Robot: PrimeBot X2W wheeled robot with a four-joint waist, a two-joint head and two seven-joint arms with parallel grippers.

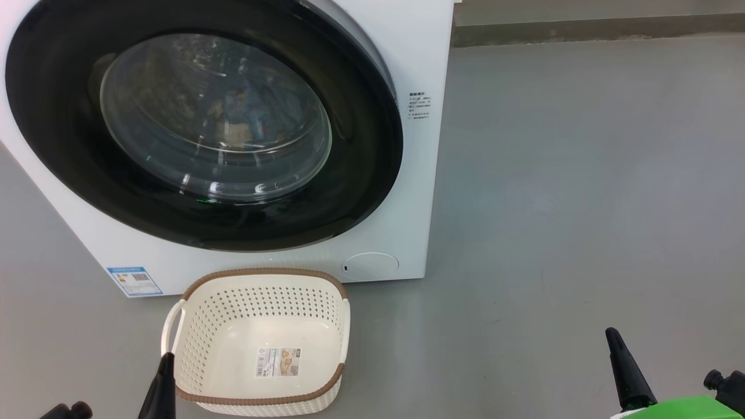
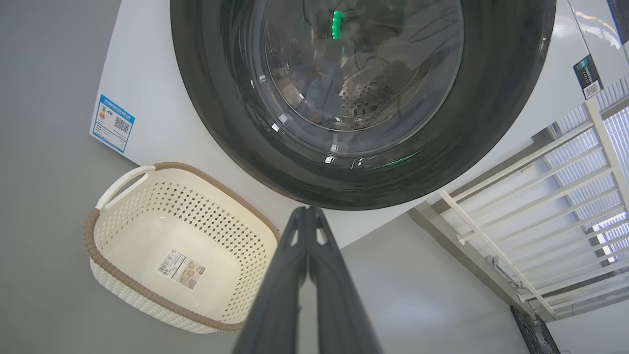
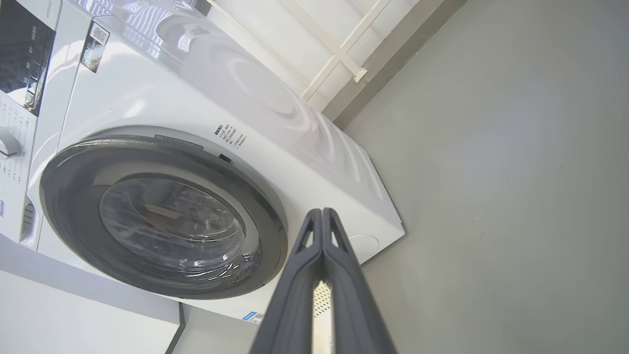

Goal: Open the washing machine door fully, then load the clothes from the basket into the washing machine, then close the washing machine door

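Note:
The white washing machine (image 1: 416,52) stands with its round black door (image 1: 64,128) shut flat against the front. Behind the glass porthole the clothes (image 1: 244,110) show dimly as a bluish bundle in the drum. In front of the machine sits the cream basket (image 1: 262,272), with just a label sticker on its floor. My left gripper (image 1: 167,356) is shut and hangs over the basket's near left corner. My right gripper (image 1: 611,333) is shut too, low at the right over bare floor. In the wrist views, the left gripper (image 2: 308,211) and the right gripper (image 3: 322,212) both point toward the door (image 2: 221,123) (image 3: 69,196).
Grey floor (image 1: 582,203) spreads wide to the right of the machine, up to a wall skirting (image 1: 582,29). A blue energy sticker (image 1: 135,281) and a round flap (image 1: 371,265) sit low on the front. A white slatted railing (image 2: 540,196) stands beside the machine.

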